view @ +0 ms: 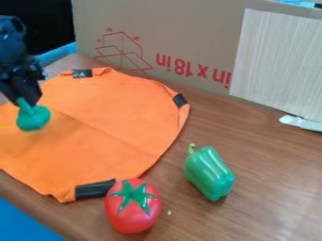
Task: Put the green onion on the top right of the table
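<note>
Your end effector (24, 100) is clamped on the stem of the onion (33, 118), which hangs over the left part of the cloth (116, 113). Lift a little before you cross, so the bulb doesn't drag the fabric. Swing right along the box (164, 42), well above the pepper (209, 173), and aim for the tabletop (252, 124) below the panel (277, 61). Lower gently until the bulb touches, then release slowly; a round bulb may roll.

Wood tbl (277, 174), orng cloth (119, 122), tomato (131, 215), grn pepper (209, 173)
</note>
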